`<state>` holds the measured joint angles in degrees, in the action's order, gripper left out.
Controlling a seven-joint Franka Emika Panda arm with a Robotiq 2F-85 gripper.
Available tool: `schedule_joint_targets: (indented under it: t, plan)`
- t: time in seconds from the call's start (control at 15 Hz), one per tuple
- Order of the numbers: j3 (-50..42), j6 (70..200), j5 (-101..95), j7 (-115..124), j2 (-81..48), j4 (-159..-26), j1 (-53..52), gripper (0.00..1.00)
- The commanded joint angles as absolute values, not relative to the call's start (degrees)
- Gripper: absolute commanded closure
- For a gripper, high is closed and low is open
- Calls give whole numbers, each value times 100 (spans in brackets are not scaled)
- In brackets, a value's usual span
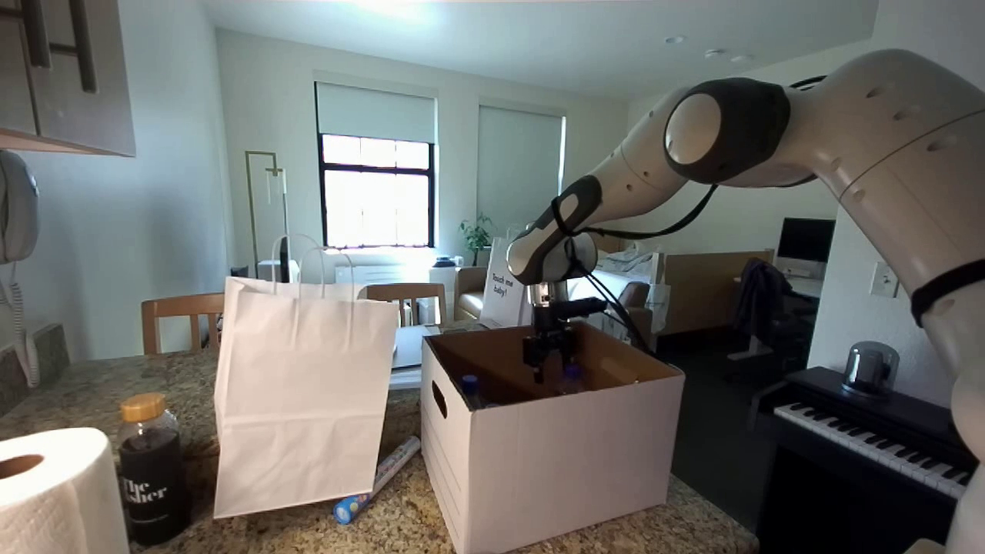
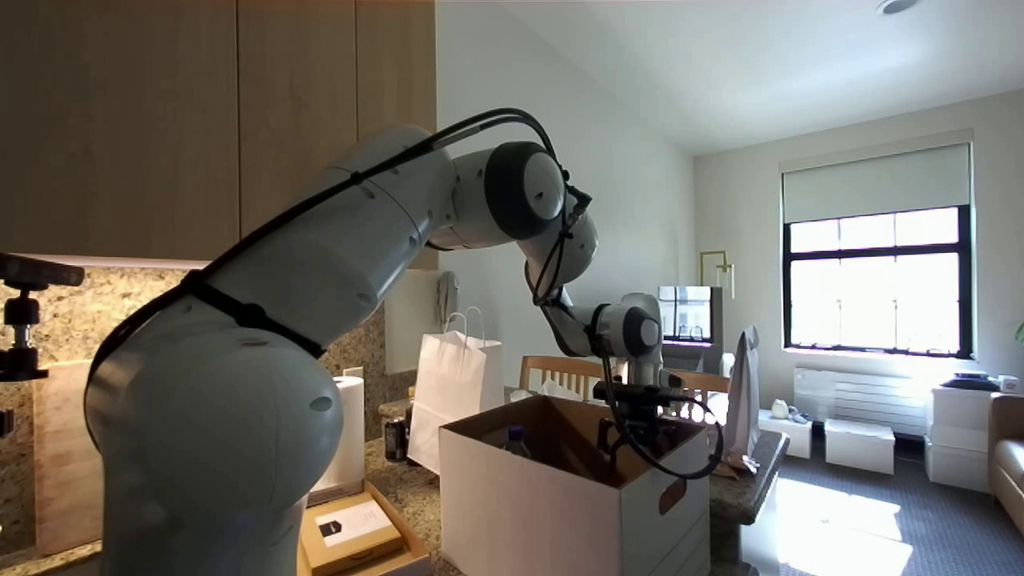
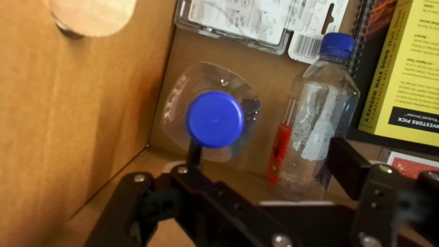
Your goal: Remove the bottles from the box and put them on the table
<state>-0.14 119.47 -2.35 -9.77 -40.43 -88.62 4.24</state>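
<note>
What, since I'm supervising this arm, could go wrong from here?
One finger of the open gripper seems right by the upright bottle: lowering might tip it. Closing could catch the red-handled tool beside another bottle. The gripper might also scrape the box, whose wall is close.

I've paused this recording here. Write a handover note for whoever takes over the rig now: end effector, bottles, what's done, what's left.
End effector: open, gripping nothing, reaching into the box.
Inside it, wrist view: a blue-capped bottle stands cap-up close to one jaw, contact unclear; a second bottle, apart from it, lies or leans, can't tell which. Whether more are inside, can't tell.
Done: no blue-capped bottle shows on the table.
Left: grip each bottle, lift it out, set it on the table.
</note>
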Motion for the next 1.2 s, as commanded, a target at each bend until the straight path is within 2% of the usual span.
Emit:
schedule_joint_targets:
  t: [0.0, 0.2, 0.33, 0.4, 0.47, 0.53, 0.8, 0.93, 1.0, 1.07, 1.13]
  plan:
    - [-60, 12334, 21, -553, -3720, -9243, 495, 38]
    - [-203, 12373, -34, -185, -3574, -9338, 438, 58]
    - [-304, 12291, -125, 53, -3488, -9359, 375, 59]
    - [-342, 12163, -155, 145, -3494, -9303, 352, 51]
    - [-370, 12072, -192, 192, -3493, -9275, 335, 31]
    - [-372, 12017, -173, 209, -3497, -9251, 352, 30]
    - [-371, 11594, -146, 194, -3565, -9147, 381, 6]
    - [-372, 11420, -139, 215, -3585, -9119, 379, 0]
    - [-381, 11371, -155, 244, -3584, -9122, 366, 37]
    - [-378, 11360, -150, 246, -3574, -9141, 367, 32]
    - [-372, 11342, -139, 238, -3559, -9149, 374, 32]
